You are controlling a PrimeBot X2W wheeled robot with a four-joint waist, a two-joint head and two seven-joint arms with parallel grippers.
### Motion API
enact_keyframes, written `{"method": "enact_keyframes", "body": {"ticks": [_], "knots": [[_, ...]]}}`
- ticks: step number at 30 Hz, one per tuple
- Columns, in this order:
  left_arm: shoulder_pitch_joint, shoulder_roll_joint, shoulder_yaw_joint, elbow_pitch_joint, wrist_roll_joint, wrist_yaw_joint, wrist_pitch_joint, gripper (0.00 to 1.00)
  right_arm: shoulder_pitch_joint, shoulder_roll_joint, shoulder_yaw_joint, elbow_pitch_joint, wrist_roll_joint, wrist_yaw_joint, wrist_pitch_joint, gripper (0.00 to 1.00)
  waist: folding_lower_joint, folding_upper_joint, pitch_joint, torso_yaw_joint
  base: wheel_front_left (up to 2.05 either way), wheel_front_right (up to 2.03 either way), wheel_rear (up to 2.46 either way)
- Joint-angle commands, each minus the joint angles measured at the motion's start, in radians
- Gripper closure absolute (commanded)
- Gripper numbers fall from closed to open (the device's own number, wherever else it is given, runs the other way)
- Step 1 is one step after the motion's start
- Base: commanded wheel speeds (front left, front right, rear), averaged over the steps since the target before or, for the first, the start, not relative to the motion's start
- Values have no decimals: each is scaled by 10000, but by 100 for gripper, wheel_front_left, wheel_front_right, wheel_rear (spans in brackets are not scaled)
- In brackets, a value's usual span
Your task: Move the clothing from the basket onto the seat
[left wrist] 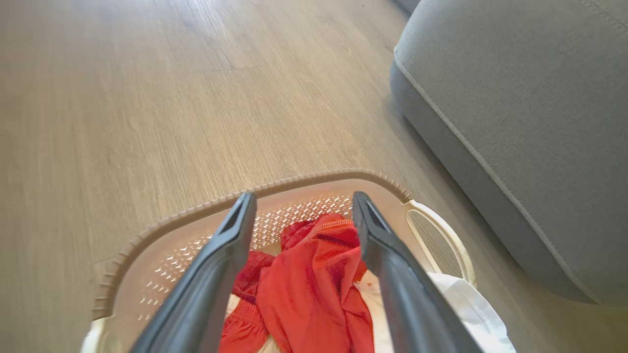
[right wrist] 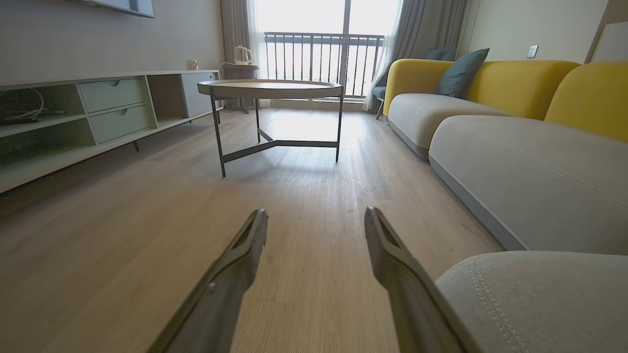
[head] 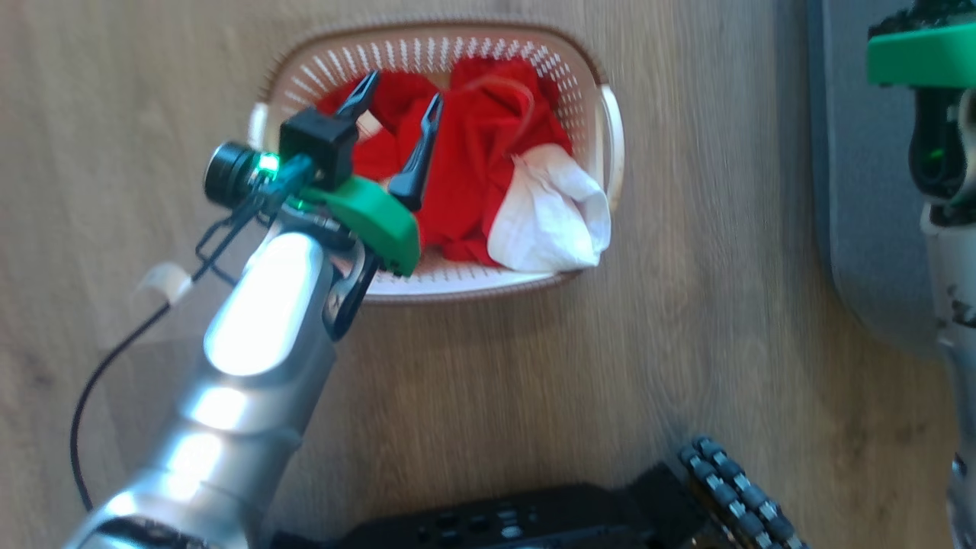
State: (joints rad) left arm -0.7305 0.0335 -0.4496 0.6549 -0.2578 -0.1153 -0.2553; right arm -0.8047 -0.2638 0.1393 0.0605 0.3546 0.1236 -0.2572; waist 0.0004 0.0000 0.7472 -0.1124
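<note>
Overhead, left tool (head: 405, 85) hangs open above clothing (head: 488, 145) in basket (head: 457, 52).

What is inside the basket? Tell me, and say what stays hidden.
Crumpled red clothing with a white section lies in the basket. The fabric covers most of the basket's bottom, so anything beneath it cannot be seen.

readable text: we find none in any view | labels, brands, numbers, signs: none legible to us | doubtful: small pale marks on the black flat plastic base panel (head: 488, 526), well below the left claw (head: 404, 88) in the head view, too blurred for us to read
</note>
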Motion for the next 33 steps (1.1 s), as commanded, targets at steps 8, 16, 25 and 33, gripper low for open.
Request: {"method": "enact_keyframes", "body": {"ticks": [8, 16, 25, 33], "knots": [[-1406, 168, -746, 1257, -20, -99, -65, 0, -426, 432, 258, -892, 128, 71, -45, 0, -4, 0, 1766, -1061, 0, 0, 0], [-2577, 175, -1379, 2879, 314, -130, -65, 0, -502, 1004, 278, -1132, 247, 71, -46, 0, -4, 0, 2503, -1779, 0, 0, 0], [-3570, 216, -1580, 4508, 669, 152, -65, 0, -297, 1338, 78, -1091, 288, 71, -46, 0, -4, 0, 2827, -2130, 0, 0, 0], [-4117, 192, -1900, 5874, 843, 701, 602, 0, -34, 1546, 18, -1011, 308, 71, -46, 0, -4, 0, 2913, -2232, 0, 0, 0]]}}
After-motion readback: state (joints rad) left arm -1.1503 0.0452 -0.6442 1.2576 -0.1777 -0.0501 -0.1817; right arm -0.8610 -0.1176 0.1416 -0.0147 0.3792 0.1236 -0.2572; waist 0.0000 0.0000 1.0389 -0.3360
